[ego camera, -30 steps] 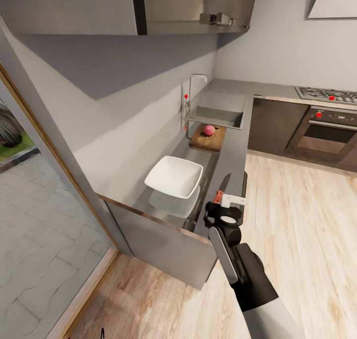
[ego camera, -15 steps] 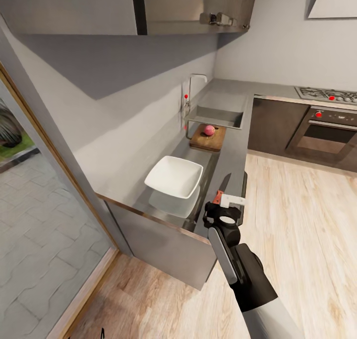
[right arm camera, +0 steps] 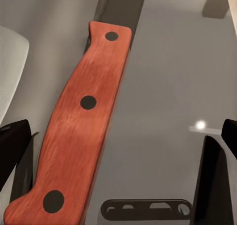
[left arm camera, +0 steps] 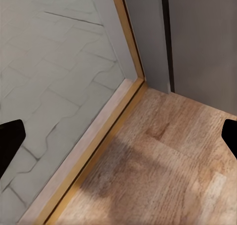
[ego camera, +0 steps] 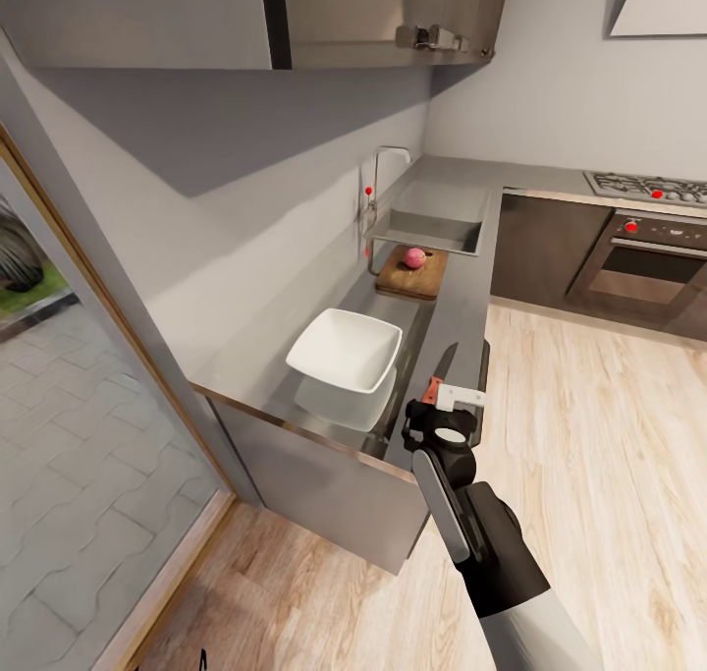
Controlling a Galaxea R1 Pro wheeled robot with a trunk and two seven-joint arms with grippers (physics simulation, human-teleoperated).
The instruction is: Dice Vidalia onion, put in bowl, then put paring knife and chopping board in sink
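The right gripper (ego camera: 447, 408) hangs just over the front edge of the worktop (ego camera: 462, 307), its fingers (right arm camera: 11, 146) spread wide on either side of the paring knife (ego camera: 438, 374) without gripping it. In the right wrist view the red-orange handle (right arm camera: 79, 126) (three dark rivets along it) lies flat on the glossy grey surface with a gap to the dark fingertips at either side. The knife's long axis runs along the worktop: the handle end is nearest the gripper, and the dark blade (ego camera: 444, 358) points away from the robot toward the sink (ego camera: 428, 228).

Just beside the knife, toward the wall, sits the white bowl (ego camera: 345, 350), tilted a little and mirrored in the shiny top. Farther along the same run lies the chopping board (ego camera: 405, 279), its long side set along the worktop, right against the near rim of the sink, and the pinkish Vidalia onion (ego camera: 414, 256) rests on it, whole as far as can be seen.

The left gripper (left arm camera: 118, 136) has its fingers wide apart and empty, with wooden floor (left arm camera: 163, 170) and a door threshold (left arm camera: 94, 146) below.
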